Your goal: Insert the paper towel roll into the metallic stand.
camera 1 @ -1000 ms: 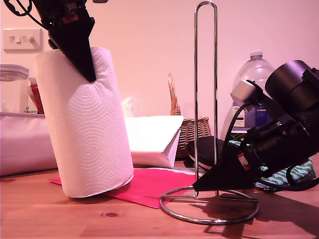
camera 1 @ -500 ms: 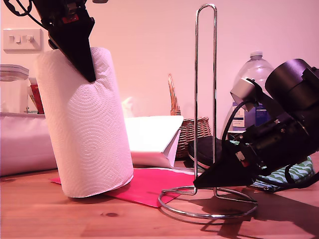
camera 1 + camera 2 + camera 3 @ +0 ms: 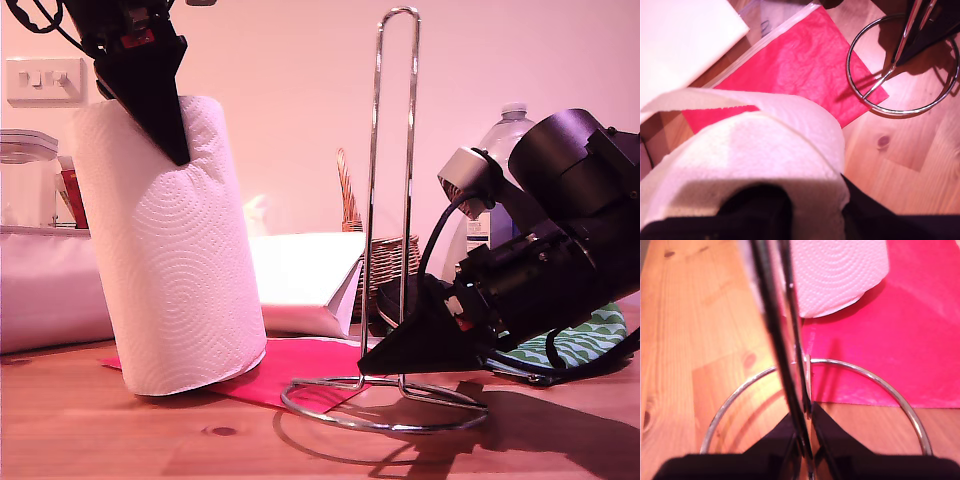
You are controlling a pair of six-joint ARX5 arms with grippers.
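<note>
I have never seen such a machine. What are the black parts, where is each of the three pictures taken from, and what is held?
This is a robot with two arms, and each arm ends in a black hand that pinches things. One picture comes from a camera standing beside the wooden table. The other two come from small cameras, one mounted on each hand.

My first hand grips the top edge of the paper towel roll, which leans slightly with its bottom on a red sheet. Its own camera looks down over the roll.

My second hand is closed on the thin upright wires of the metallic stand, low down near its ring base. Its camera shows those wires between the fingers.

Behind are a white paper bag, a basket and a plastic bottle.
</note>
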